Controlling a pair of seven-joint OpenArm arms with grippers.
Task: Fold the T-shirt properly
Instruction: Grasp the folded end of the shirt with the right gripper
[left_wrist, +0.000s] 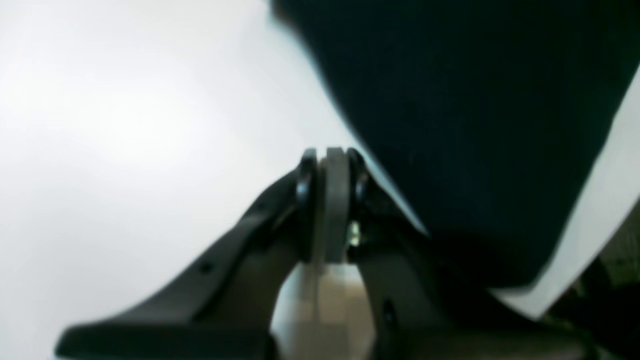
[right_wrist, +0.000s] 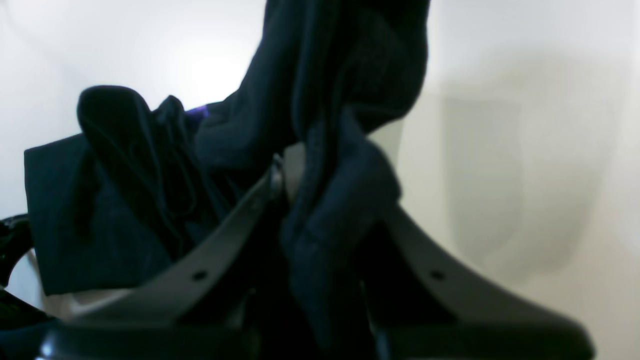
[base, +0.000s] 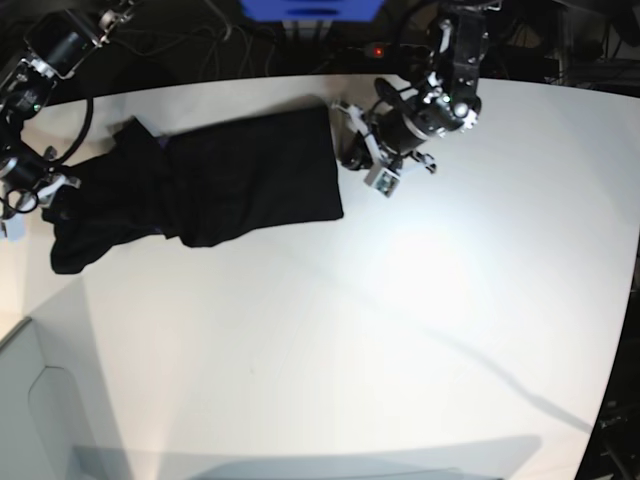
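Right up close in your right wrist view, the right tool (right_wrist: 300, 200) is clamped on a bunch of the black T-shirt (right_wrist: 320, 115). The cloth goes between the two grey fingers (right_wrist: 235, 235) and hangs in soft lumps around them.

The T-shirt (base: 220, 185) lies at the far left part of the white bench (base: 400, 330). One end looks flat and neat. The other end, by your right tool (base: 30, 195), is crumpled.

Your left tool (left_wrist: 332, 200) has its fingers together with nothing in them. It hovers just beside the flat edge of the shirt (left_wrist: 475, 125), well above bare bench (left_wrist: 125, 125).

What could go wrong, I think: your right tool is near the bench edge, so if you pull that way, the shirt may slide off. If you lift with only one tool holding, the flat end may drag and wrinkle. The bunch in the grip is thick, so you may be holding more than one layer, and the fold could come out crooked.

Dark cables (base: 200, 40) lie behind the bench, and a blue thing (base: 310, 8) sits at the back. Nothing else lies on the bench in your way.
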